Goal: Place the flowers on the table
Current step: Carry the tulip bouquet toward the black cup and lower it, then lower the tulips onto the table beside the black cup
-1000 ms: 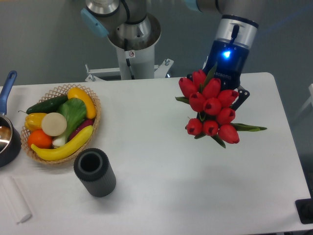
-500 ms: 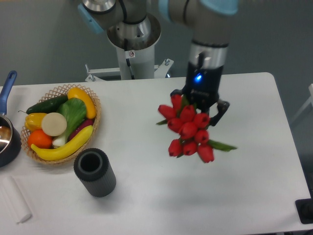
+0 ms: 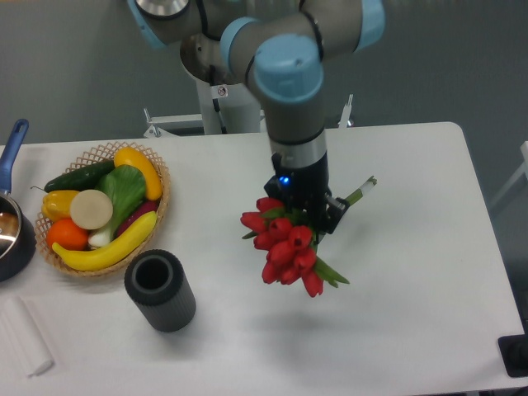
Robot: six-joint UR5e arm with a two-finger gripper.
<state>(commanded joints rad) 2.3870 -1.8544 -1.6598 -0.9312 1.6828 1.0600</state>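
The flowers (image 3: 282,244), a bunch of red tulips with green leaves, hang above the middle of the white table (image 3: 412,330). Their green stems (image 3: 361,189) stick out up and to the right behind the gripper. My gripper (image 3: 304,213) is shut on the stems just behind the blooms and holds the bunch tilted, heads pointing down and toward the front left. The fingertips are mostly hidden by the blooms and leaves.
A wicker basket (image 3: 162,177) of fruit and vegetables stands at the left. A dark cylindrical vase (image 3: 159,289) stands in front of it. A pot with a blue handle (image 3: 11,223) is at the left edge, and a white roll (image 3: 25,337) lies at the front left corner.
The arm has carried the flowers from the back right toward the table's middle, leftward and forward. The bunch has tilted more, so the stems now show to the right.
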